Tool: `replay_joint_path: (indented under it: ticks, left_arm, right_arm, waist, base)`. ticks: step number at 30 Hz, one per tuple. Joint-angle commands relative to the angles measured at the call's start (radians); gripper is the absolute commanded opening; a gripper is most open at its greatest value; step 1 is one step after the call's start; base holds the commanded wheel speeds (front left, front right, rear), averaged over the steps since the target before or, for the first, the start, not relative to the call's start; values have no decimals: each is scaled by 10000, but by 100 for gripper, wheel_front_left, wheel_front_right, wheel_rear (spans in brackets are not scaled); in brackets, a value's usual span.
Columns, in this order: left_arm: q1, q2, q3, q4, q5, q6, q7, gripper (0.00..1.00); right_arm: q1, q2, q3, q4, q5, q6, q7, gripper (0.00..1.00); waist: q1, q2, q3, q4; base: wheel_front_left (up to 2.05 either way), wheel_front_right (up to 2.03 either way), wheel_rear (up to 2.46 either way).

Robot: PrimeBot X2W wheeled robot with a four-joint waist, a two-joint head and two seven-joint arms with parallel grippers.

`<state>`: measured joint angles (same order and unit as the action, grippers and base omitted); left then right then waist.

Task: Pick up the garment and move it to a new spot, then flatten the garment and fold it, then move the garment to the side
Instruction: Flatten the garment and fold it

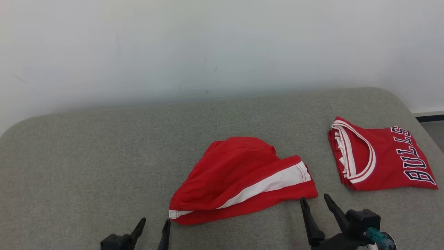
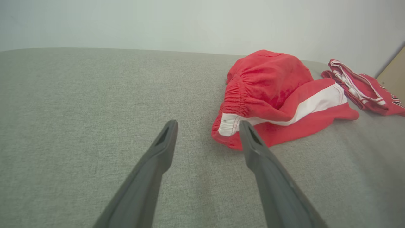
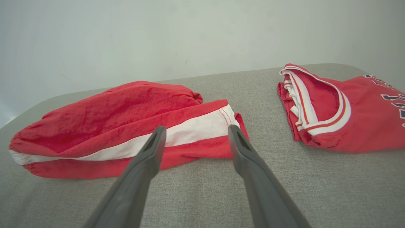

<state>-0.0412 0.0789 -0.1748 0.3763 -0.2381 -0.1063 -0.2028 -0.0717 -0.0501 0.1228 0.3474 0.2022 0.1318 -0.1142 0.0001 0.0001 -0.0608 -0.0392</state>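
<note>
The garment [image 1: 239, 180], red shorts with a white side stripe, lies bunched in the middle of the grey surface [image 1: 86, 166]; its elastic waistband [image 2: 235, 104] faces the left wrist view. My left gripper [image 1: 155, 225] is open near the shorts' lower-left corner, not touching them [image 2: 207, 126]. My right gripper [image 1: 315, 200] is open just below the shorts' right hem, with nothing between its fingers [image 3: 195, 131]. In the right wrist view the shorts [image 3: 104, 120] spread ahead of the fingers.
A folded red jersey [image 1: 380, 158] with white trim and dark lettering lies at the right of the surface, also in the right wrist view [image 3: 345, 110] and far right in the left wrist view [image 2: 364, 88]. A pale wall [image 1: 208, 45] stands behind. The surface's left half is bare.
</note>
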Motion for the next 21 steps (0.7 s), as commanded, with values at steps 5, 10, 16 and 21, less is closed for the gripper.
replay_joint_path:
  ticks: [5,10,16,21]
  left_arm:
    - [-810,123,-332,1146,-134,-160,-187,100]
    - [-1302,144,-511,1883,-318,-194,-416,100]
    - [-1757,192,-784,2365,-426,-240,-553,0]
    - [-2024,239,-1040,2368,-503,-219,-623,0]
  right_arm:
    - [-228,-6,164,52,90,-27,8,100]
    - [-496,-6,203,213,-77,-27,134,100]
    - [-1247,-157,497,830,67,-27,320,100]
    - [-2164,-503,883,1692,477,-27,593,100]
  waist:
    - [-1,-1,311,-355]
    - [-1,-1,563,-555]
    - [-1,-1,800,-564]
    - [-1,-1,988,-435]
  base:
    - [0,0,0]
    - [0,0,0]
    - [0,0,0]
    - [0,0,0]
